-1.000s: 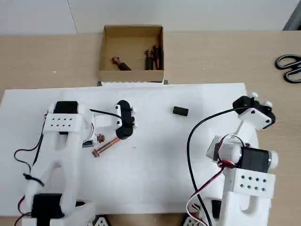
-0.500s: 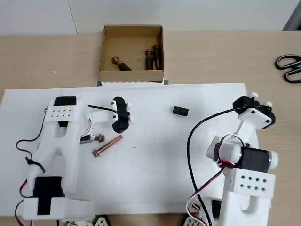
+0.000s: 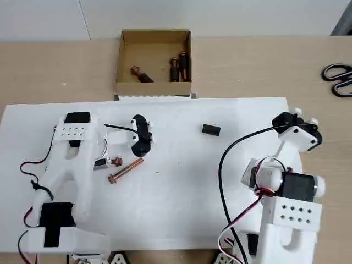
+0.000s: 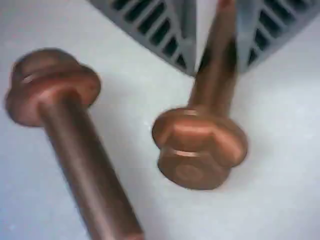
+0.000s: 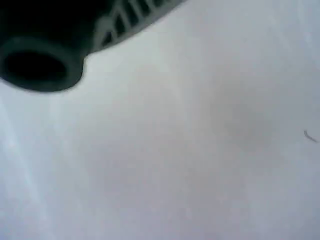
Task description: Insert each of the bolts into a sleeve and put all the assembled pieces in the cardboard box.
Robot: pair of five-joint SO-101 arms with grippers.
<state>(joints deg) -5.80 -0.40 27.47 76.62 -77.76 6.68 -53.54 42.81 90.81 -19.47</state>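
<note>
Step in hand: bolt pickup by the left arm. The first bolt (image 4: 200,145) lies on the white sheet (image 3: 181,187) with its shaft running into the left gripper (image 4: 216,55); whether that gripper is clenched on it cannot be told. The second bolt (image 4: 75,145) lies just beside it, apart. The right gripper (image 5: 80,35) grasps the held sleeve (image 5: 40,65). A loose sleeve (image 3: 210,130) lies mid-sheet. The box (image 3: 119,66) contains assembled pieces (image 3: 177,66). The next move likely calls for a secure grip, a lift, and alignment of the shaft with the held sleeve's bore. Since one second ago, the left arm's wrist has stayed in place. The bolts, sleeves and right arm are unchanged.
</note>
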